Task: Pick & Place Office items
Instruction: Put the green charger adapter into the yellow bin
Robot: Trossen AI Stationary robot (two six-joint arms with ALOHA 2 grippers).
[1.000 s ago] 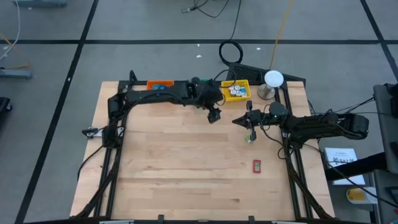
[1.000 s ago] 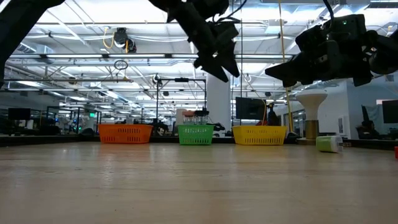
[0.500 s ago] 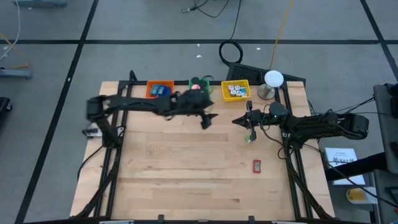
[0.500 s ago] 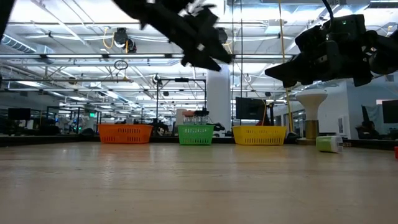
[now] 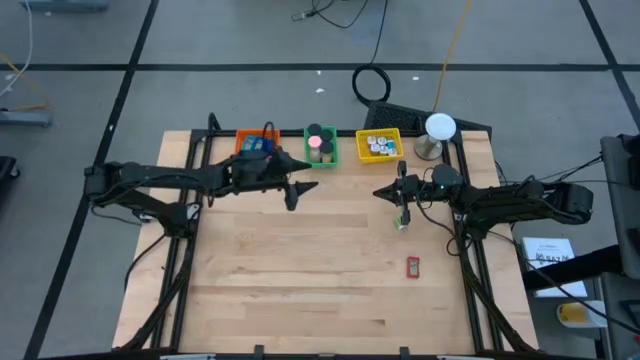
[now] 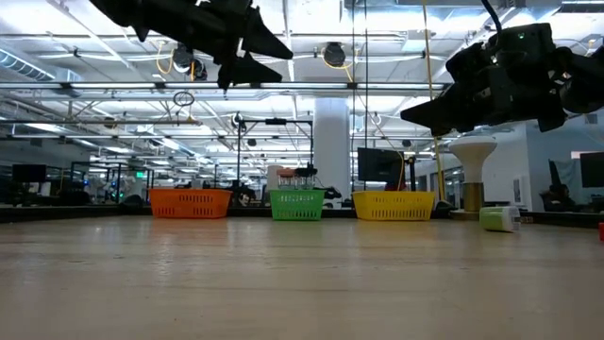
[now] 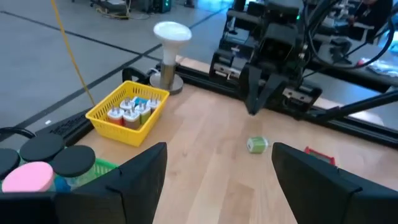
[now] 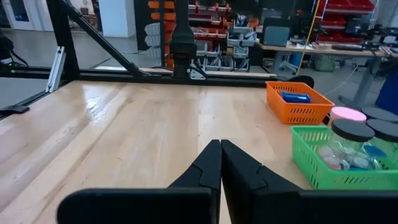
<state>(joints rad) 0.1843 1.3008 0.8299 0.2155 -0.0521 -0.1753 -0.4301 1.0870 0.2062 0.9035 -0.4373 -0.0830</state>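
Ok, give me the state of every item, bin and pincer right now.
Left pincer: open, empty, above the table.
Right pincer: shut, empty.
Green piece: loose on table.
Red piece: loose on table.
Orange bin: holds blue items.
Green bin: pink and black round pieces inside.
Yellow bin: holds small items.

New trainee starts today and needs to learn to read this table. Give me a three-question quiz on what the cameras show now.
1. True or false: the left gripper is open and empty.
2. Which bin holds the pink and black round pieces? A) orange bin B) green bin C) yellow bin
3. Which two loose items lie on the table outside the bins?

Key
1. True.
2. B.
3. A small green piece below the shut right gripper, and a red piece nearer the front edge.
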